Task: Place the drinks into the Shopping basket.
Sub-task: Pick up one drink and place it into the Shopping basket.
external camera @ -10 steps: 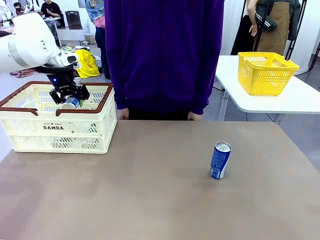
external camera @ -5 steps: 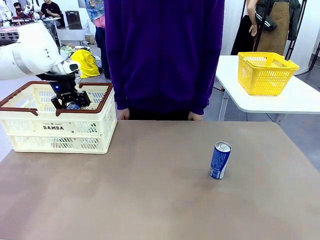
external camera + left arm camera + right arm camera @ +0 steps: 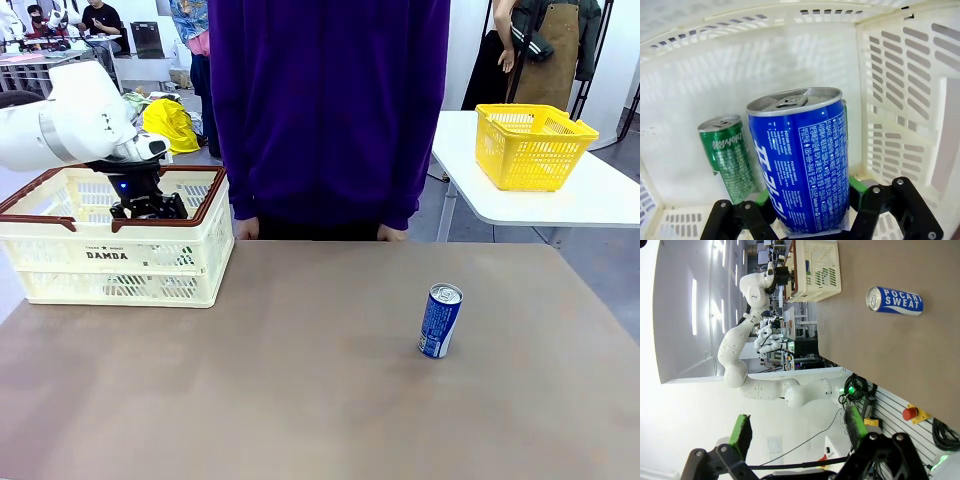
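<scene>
right fingers (image 3: 799, 430): spread wide, nothing between them.
loose blue can (image 3: 440, 320): standing on the table (image 3: 300, 400), right of middle, well apart from the shopping basket.
shopping basket (image 3: 60, 262): far left of the table.
left fingers (image 3: 148, 208): down inside the shopping basket, clamped on the held blue can (image 3: 800, 165), near a corner wall.
green can (image 3: 730, 160): in the shopping basket, just beside the held blue can.
person (image 3: 330, 110): standing at the table's far edge.

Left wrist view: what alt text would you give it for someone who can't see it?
The left gripper is shut on a blue drink can with white print, holding it inside the cream-white slotted Shopping basket. A green can sits farther in, to the left in the picture.
</scene>
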Robot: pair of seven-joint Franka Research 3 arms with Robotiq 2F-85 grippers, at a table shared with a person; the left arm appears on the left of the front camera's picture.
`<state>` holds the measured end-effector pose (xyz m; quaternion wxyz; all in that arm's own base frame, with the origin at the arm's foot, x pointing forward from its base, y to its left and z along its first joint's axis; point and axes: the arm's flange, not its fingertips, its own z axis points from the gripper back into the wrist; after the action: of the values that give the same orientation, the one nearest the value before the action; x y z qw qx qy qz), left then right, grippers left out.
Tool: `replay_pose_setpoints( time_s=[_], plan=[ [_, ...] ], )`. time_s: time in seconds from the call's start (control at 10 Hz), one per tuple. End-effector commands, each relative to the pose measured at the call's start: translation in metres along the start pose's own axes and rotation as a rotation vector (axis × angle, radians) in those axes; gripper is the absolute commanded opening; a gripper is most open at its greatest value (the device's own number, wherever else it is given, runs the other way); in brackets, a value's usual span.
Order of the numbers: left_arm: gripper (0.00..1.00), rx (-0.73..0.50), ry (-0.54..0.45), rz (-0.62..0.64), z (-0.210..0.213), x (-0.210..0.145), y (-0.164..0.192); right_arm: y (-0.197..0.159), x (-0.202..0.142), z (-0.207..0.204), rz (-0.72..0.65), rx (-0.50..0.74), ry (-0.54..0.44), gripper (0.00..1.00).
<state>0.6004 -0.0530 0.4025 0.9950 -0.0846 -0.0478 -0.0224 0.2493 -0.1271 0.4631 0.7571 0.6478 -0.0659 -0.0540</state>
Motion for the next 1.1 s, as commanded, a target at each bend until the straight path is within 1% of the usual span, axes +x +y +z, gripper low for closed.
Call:
replay_pose_setpoints(
  time_s=[0.0,0.1,0.7,1.0],
  plan=[
    [0.46,0.025,-0.019,0.010,0.004,-0.002,-0.001,0.008,0.003,-0.001,-0.012,0.024,-0.011,1.00],
    [1.00,0.023,-0.010,0.011,0.003,-0.002,-0.001,0.008,0.003,-0.001,-0.012,0.024,-0.011,1.00],
    [1.00,0.006,-0.036,0.024,0.010,-0.003,0.003,0.008,0.003,-0.001,-0.012,0.024,-0.011,1.00],
    [1.00,-0.018,-0.064,0.024,0.026,-0.005,0.008,0.008,0.003,-0.001,-0.012,0.024,-0.011,1.00]
  ],
)
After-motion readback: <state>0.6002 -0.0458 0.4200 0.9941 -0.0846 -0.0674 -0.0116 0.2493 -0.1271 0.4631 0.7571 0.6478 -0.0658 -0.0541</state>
